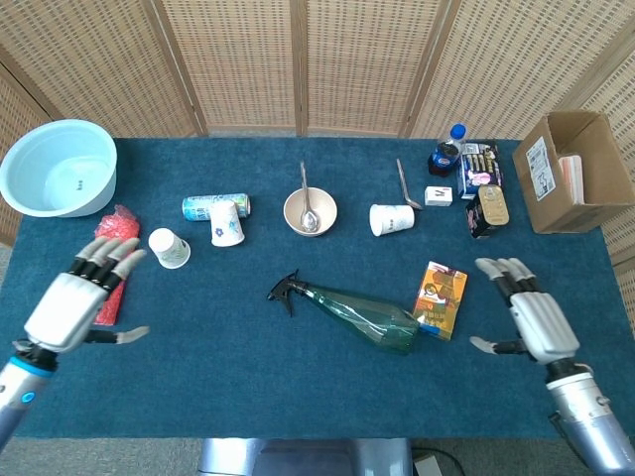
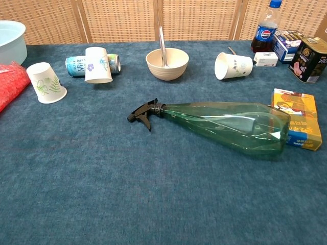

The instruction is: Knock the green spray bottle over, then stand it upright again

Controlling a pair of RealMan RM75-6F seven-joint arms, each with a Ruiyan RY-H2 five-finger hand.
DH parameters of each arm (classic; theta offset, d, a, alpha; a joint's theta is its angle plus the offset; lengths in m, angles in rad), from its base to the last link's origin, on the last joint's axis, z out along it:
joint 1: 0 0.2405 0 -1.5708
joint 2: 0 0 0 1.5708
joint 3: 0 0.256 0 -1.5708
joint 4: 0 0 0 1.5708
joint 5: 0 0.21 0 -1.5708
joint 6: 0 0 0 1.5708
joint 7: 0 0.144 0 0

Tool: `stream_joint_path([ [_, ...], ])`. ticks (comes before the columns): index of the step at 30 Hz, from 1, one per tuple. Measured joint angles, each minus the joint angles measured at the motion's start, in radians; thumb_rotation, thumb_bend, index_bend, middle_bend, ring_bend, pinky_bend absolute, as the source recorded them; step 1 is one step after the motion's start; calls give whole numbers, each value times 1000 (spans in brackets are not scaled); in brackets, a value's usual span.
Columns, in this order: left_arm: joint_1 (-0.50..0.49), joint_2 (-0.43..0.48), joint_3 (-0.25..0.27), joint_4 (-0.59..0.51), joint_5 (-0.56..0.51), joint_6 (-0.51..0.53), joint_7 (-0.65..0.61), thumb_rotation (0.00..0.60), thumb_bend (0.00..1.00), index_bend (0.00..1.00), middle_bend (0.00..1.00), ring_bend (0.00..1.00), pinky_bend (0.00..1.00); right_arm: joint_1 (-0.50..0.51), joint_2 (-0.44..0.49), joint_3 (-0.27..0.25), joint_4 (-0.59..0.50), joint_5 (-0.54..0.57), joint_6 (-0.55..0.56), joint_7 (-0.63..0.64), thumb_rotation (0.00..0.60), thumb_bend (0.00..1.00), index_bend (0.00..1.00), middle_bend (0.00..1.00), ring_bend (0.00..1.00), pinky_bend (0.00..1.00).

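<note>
My two cameras: one high, one low

My head view looks steeply down on the whole table [image 1: 298,397] from above my side, screen at the far edge, both my hands at the near corners: left hand [image 1: 74,302], right hand [image 1: 531,317]. My chest view sits low and close, facing across the cloth toward the screen. Both share the middle: bottle [image 1: 357,315] [image 2: 225,125], bowl [image 1: 310,211] [image 2: 167,63], cups and the yellow box [image 1: 441,298] [image 2: 301,125].
</note>
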Motion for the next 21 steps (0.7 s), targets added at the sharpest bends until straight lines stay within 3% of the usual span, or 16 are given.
stream_joint_path([
  [10,90,1,-28,76,-2,90,-107,316,173,82,0,0,64,100,-26,21,-160,117,-101,-140,600,140,0,16,0,55],
  [21,103,-16,-50,109,18,70,-140,316,172,83,0,0,51,208,-163,36,-192,309,-122,-397,600,138,0,17,0,57],
])
